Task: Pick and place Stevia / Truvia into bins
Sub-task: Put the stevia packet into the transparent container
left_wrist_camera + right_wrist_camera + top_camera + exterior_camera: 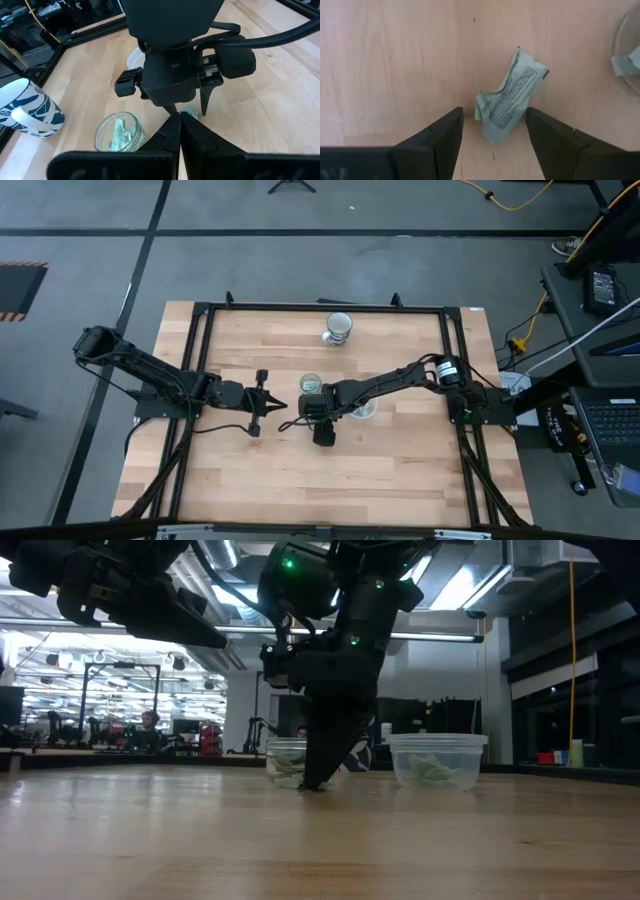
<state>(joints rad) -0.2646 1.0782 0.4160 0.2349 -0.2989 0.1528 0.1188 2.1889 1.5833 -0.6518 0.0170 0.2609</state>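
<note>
Right wrist view looks straight down on one crumpled light green paper packet (509, 95) lying on the pale wooden tabletop (395, 55), between the two dark fingers (440, 137) of the right hand (494, 132), which are spread wide on either side of it without touching it. At that view's edge shows part of the narrow clear glass cup (626, 55) with a packet inside. From the high view, the right hand (315, 412) sits near the tabletop's middle, just beside the narrow clear glass cup (311, 384). Level with the tabletop, both cups (437, 760) hold green packets. The left hand (282, 403) hovers close by, its fingers pressed together. A white mug with dark blue bands (27, 111) stands apart.
</note>
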